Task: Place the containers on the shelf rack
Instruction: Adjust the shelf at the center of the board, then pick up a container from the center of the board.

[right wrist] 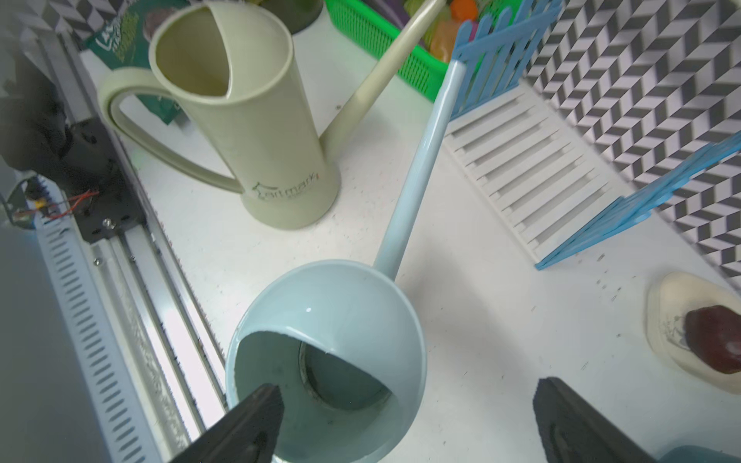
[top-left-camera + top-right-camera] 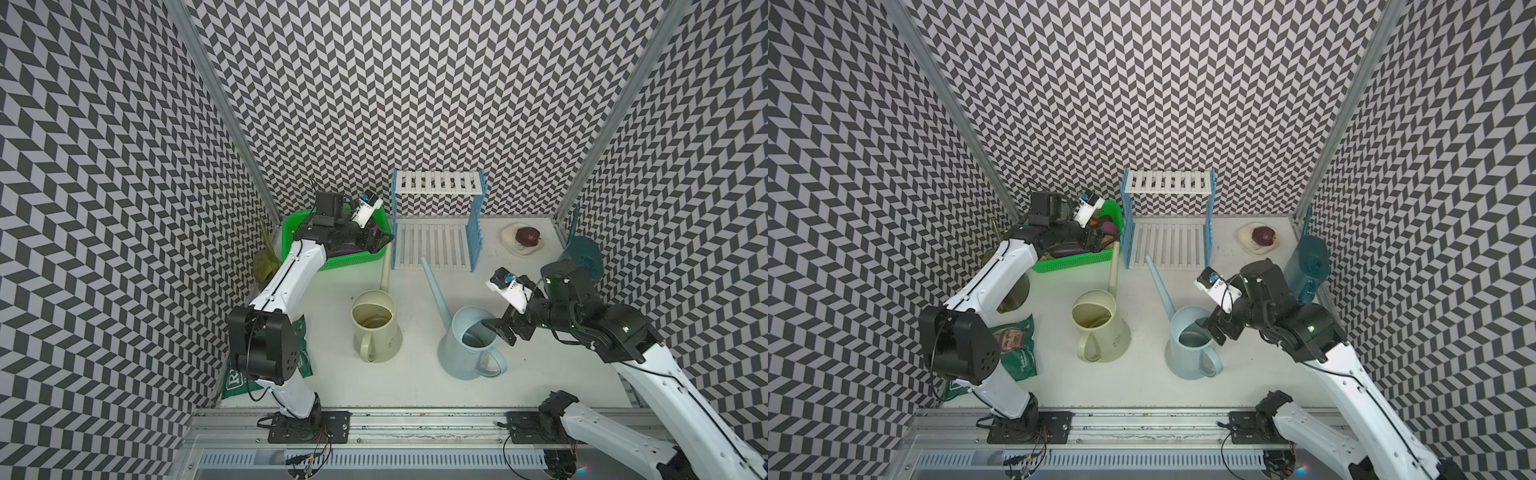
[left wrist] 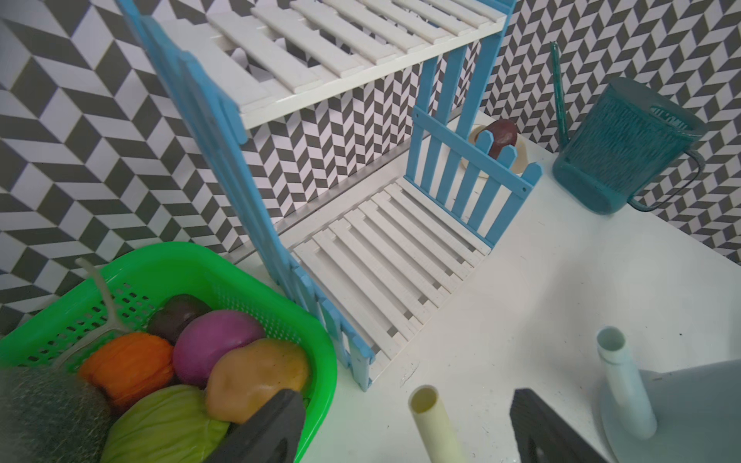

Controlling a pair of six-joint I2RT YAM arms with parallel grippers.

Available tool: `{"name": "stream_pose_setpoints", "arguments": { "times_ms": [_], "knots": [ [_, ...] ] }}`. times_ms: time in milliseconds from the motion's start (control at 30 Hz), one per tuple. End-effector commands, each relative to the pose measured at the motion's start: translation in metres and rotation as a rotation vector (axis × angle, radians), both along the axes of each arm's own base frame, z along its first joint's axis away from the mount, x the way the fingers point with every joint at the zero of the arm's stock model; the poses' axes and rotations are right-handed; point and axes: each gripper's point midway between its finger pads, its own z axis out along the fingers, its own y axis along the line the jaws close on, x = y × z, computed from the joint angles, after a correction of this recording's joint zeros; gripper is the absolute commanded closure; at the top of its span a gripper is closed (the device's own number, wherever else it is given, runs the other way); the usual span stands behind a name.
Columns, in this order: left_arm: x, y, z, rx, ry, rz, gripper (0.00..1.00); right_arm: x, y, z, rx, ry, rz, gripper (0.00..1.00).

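rack (image 2: pixel 436 183): two white slatted tiers between blue picket side panels, standing on the table (image 2: pixel 415 386) against the back wall.
pale blue can (image 2: pixel 455 353): upright on the table in front of the rack, nearer its right panel. The long spout slants up toward the front edge of the lower shelf and the handle faces away from the rack.
right gripper (image 1: pixel 405 385): jaws wide apart at the pale blue can's rim. One finger is over the mouth and the other is outside the wall. It grips nothing.
cream can (image 2: pixel 390 336): upright in front of the rack's left panel, near the pale blue can but apart from it. Its spout rises beside the front of that panel.
left gripper (image 3: pixel 407 395): jaws apart and empty, above the basket corner nearest the rack. In the left wrist view the cream spout's tip shows between the fingers.
teal can (image 2: pixel 582 251): right of the rack by the side wall, partly behind the right arm.
olive can (image 2: pixel 266 266): left of the rack, beyond the basket, by the other side wall.
basket (image 2: pixel 345 262): green mesh, just beside the rack's left panel, holding toy produce.
dish (image 2: pixel 509 241): cream, carrying a dark red fruit, between the rack and the teal can.
snack bag (image 2: pixel 1013 345): green, well away from the rack, beneath the left arm.
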Motion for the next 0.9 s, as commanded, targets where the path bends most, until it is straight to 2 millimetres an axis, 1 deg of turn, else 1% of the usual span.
{"name": "stream_pose_setpoints", "arguments": {
  "times_ms": [0,133,233,300,333,467,500,600,667,733,767,800,867],
  "knots": [
    [-0.009,-0.005,0.025,-0.015,-0.050,-0.025,0.13,-0.017,-0.001,0.000,-0.044,0.041,0.029,0.01],
    [-0.009,-0.006,0.028,-0.014,-0.059,-0.029,0.12,-0.027,-0.002,-0.014,-0.105,0.092,0.036,0.02],
    [-0.012,-0.009,0.032,-0.019,-0.064,-0.039,0.12,-0.033,-0.003,-0.007,-0.097,0.083,0.052,0.01],
    [-0.016,-0.014,0.033,-0.017,-0.068,-0.056,0.12,-0.036,-0.002,-0.002,-0.080,0.072,0.064,0.00],
    [-0.018,-0.017,0.032,-0.012,-0.070,-0.067,0.12,-0.038,-0.002,-0.003,-0.076,0.077,0.069,0.00],
    [-0.025,-0.032,0.033,0.008,-0.082,-0.099,0.12,-0.038,-0.005,-0.023,-0.121,0.127,0.049,0.00],
    [-0.026,-0.034,0.033,0.009,-0.083,-0.103,0.12,-0.037,-0.006,-0.025,-0.128,0.132,0.045,0.00],
    [-0.027,-0.040,0.034,0.007,-0.083,-0.112,0.12,-0.032,-0.006,-0.019,-0.124,0.109,0.026,0.00],
    [-0.026,-0.043,0.034,0.004,-0.078,-0.115,0.12,-0.023,-0.007,-0.007,-0.113,0.072,-0.017,0.00],
    [-0.027,-0.047,0.032,0.002,-0.071,-0.122,0.12,-0.016,-0.004,0.005,-0.080,0.046,-0.044,0.01],
    [-0.028,-0.050,0.031,0.002,-0.067,-0.126,0.12,-0.013,-0.002,0.008,-0.067,0.044,-0.055,0.02],
    [-0.029,-0.052,0.030,0.001,-0.064,-0.131,0.12,-0.011,0.000,0.008,-0.063,0.052,-0.063,0.04],
    [-0.031,-0.056,0.028,0.004,-0.060,-0.143,0.12,-0.007,0.001,0.002,-0.077,0.072,-0.076,0.07]
  ]
}}
